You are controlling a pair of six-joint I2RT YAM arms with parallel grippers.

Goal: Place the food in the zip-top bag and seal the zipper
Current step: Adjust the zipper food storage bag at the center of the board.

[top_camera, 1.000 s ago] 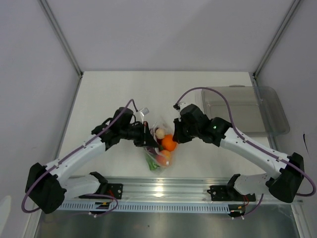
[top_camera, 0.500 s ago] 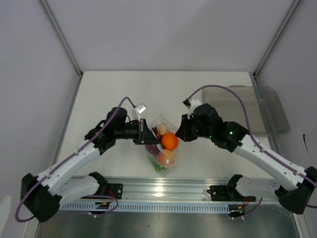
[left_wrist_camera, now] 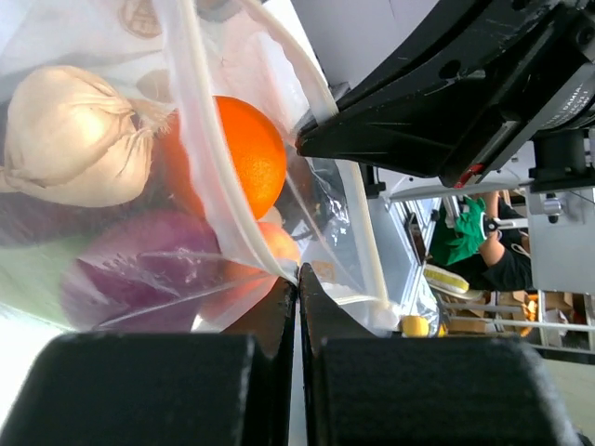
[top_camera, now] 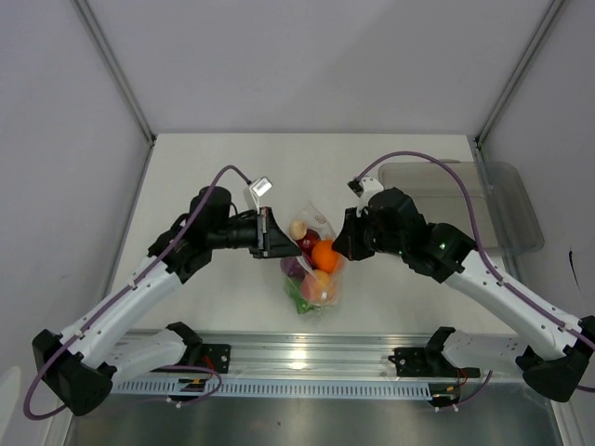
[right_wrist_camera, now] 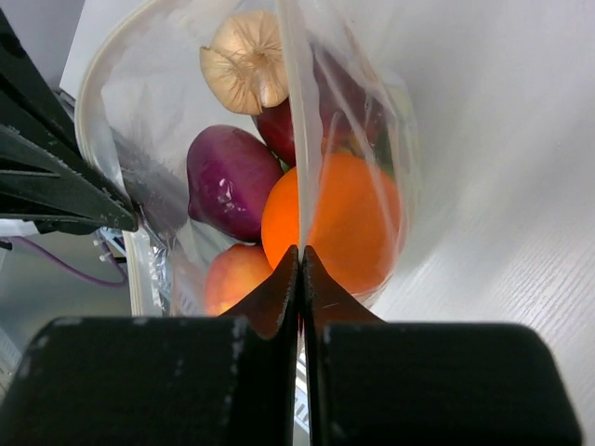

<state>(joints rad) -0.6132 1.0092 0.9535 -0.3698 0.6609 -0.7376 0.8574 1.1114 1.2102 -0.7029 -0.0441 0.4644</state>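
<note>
1. Zip-top bag [top_camera: 311,265]: hangs at the centre of the top view, above the counter [top_camera: 214,167], strung between the two hands. The food is already inside it.
2. Left hand [top_camera: 282,249]: fingers pressed fully together on the bag's left rim, thin plastic pinched between them.
3. Right hand [top_camera: 338,248]: likewise clamped flat on the opposite, right rim. Both hands are equally near, one on each side of the mouth.
4. Food: the orange [top_camera: 324,255] lies uppermost at centre, the beige piece [top_camera: 298,228] above it, and the purple fruit [right_wrist_camera: 228,181] and peach-coloured fruit [top_camera: 316,288] below.
5. Zipper [right_wrist_camera: 294,130]: its long axis runs back to front between the hands. The two tracks bow apart, so the mouth appears unsealed. Closing it probably needs the tracks drawn taut and pressed together.
6. Writing: no brand, label or text can be read.
</note>
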